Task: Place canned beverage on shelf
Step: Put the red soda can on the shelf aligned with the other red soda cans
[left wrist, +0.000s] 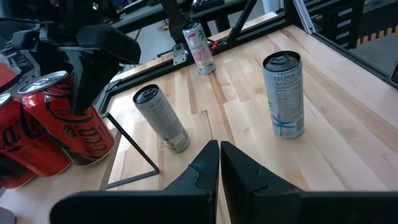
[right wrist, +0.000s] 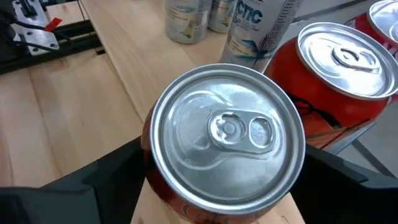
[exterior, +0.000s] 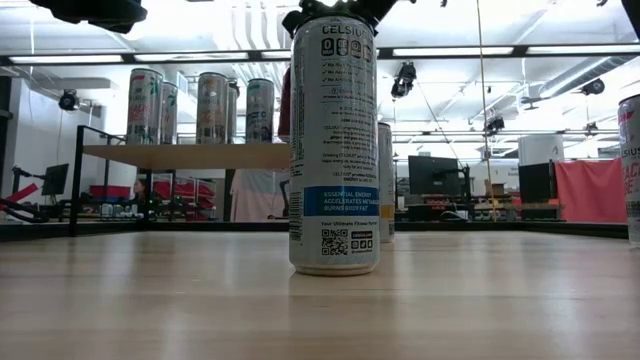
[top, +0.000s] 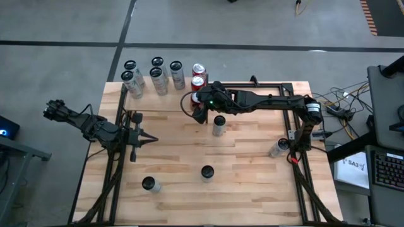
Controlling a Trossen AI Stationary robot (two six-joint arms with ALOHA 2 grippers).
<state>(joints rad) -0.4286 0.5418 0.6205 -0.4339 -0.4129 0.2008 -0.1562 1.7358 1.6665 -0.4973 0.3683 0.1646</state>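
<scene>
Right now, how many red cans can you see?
3 red cans: two stand together at the right end of the shelf, and the third is beside them, under the right arm. The arm may hide others.

The shelf (top: 161, 94) is crowded along its far edge: five pale cans (top: 156, 77) and two red cans (top: 198, 75). Its near strip lies bare except for a red can at the right end. On the tabletop (top: 252, 183), scattered upright cans (top: 207, 172) leave wide lanes, and the near right corner is open.
</scene>
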